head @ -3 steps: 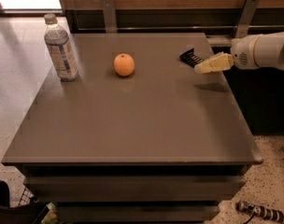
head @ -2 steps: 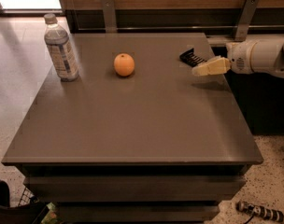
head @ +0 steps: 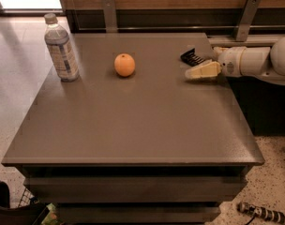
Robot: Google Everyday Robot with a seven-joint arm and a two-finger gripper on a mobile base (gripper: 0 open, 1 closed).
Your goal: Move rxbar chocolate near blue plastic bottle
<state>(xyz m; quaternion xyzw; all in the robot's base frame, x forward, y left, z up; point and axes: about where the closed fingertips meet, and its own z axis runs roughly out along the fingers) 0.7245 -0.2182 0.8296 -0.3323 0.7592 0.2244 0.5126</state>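
The rxbar chocolate [head: 192, 57] is a small black bar with thin white marks. It lies on the grey table [head: 133, 121] near the far right edge. My gripper [head: 190, 75], cream coloured on a white arm [head: 255, 62], reaches in from the right. It sits just in front of the bar, low over the table, and its tip points left. The bar is not in it. The blue plastic bottle [head: 61, 48] stands upright at the far left corner, far from the bar and the gripper.
A round orange fruit [head: 124, 64] sits on the table between the bottle and the bar. A wooden wall with metal brackets [head: 109, 13] runs behind the table. The table's right edge drops off below the arm.
My gripper has moved a little to the left and slightly toward the front of the table. The bar, the orange and the bottle have not moved.
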